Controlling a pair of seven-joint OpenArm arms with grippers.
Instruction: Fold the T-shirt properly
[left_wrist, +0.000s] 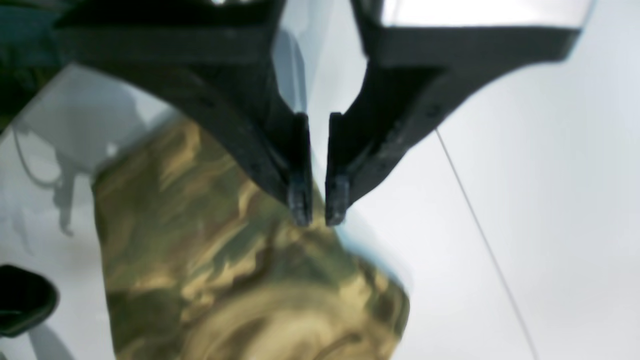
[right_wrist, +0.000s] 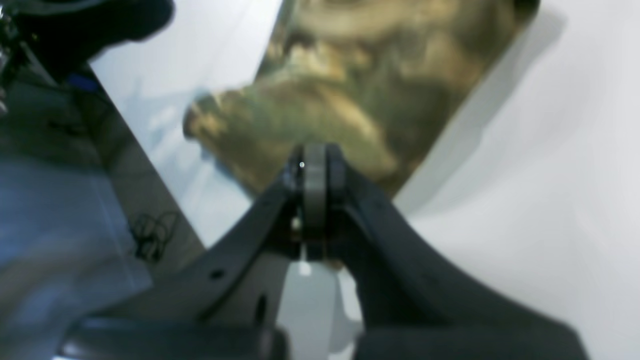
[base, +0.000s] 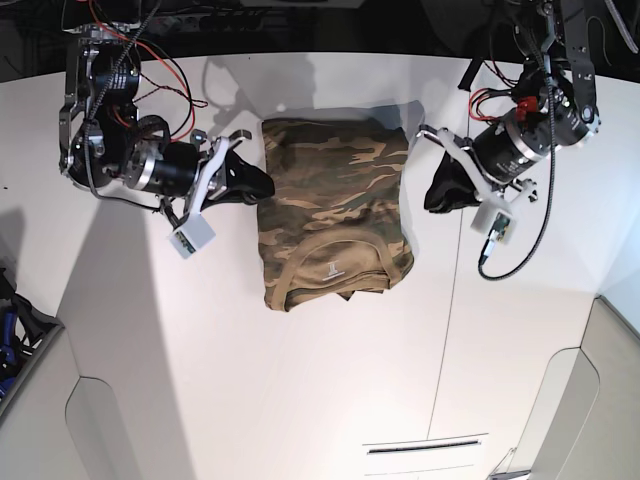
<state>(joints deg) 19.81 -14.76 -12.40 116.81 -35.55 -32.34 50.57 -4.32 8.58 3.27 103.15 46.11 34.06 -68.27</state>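
Soft camouflage-print cloth T-shirt (base: 333, 215) lies on white table (base: 250, 380), already folded to narrow rectangle, tan collar nearest camera; sleeves look tucked in, folding likely finished. Right gripper (base: 268, 186) high above table, jaws pressed together, nothing pinched. Left gripper (base: 430, 198) also high above table, jaws narrowly parted, empty.

T-shirt (base: 335, 210) on the table (base: 300, 400), between both claws, left claw (base: 432, 190) and right claw (base: 262, 186) raised high above it
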